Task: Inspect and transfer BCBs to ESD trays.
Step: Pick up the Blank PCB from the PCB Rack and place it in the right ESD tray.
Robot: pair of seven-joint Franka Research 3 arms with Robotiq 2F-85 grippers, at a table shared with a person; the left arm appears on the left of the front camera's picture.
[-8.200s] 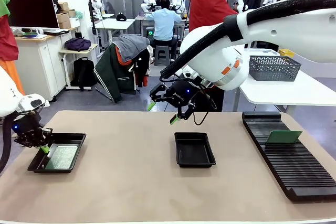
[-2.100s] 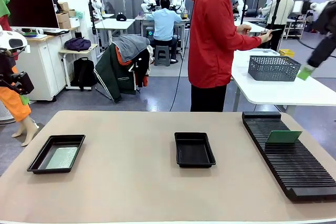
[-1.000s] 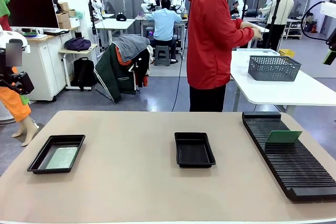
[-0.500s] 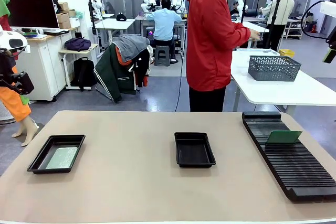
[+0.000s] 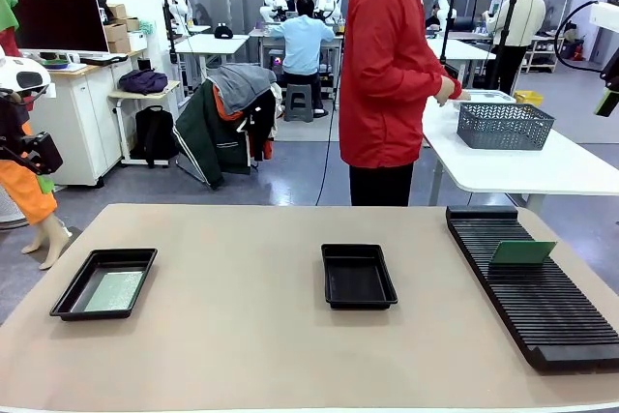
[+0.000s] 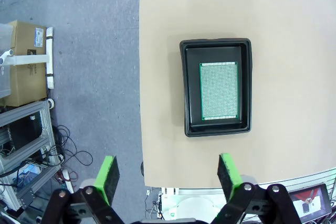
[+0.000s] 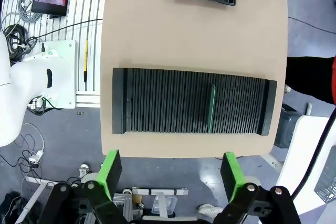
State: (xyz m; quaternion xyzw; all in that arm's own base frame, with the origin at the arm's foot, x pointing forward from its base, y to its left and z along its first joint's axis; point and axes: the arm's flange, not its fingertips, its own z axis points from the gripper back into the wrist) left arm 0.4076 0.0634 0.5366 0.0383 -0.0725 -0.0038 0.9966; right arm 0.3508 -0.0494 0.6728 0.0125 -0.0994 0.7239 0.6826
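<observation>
both arms hang high off the desk (image 5: 242, 345). left fingers (image 6: 109, 176) spread wide and empty, right fingers (image 7: 111, 170) the same. one bcb (image 6: 219, 91) lies flat in the left esd tray (image 6: 182, 87). the middle esd tray (image 5: 328, 278) is bare. another bcb (image 5: 522, 251) stands on edge in the ribbed rack (image 5: 551, 326). watch that one: it's thin and upright, so a skewed pinch likely tips it or jams it in the slots, or you land it cocked on a glossy flared rim. desk is plain tan, busy lab behind, person in red (image 5: 387, 65) by a grey mesh basket (image 5: 505, 126).
</observation>
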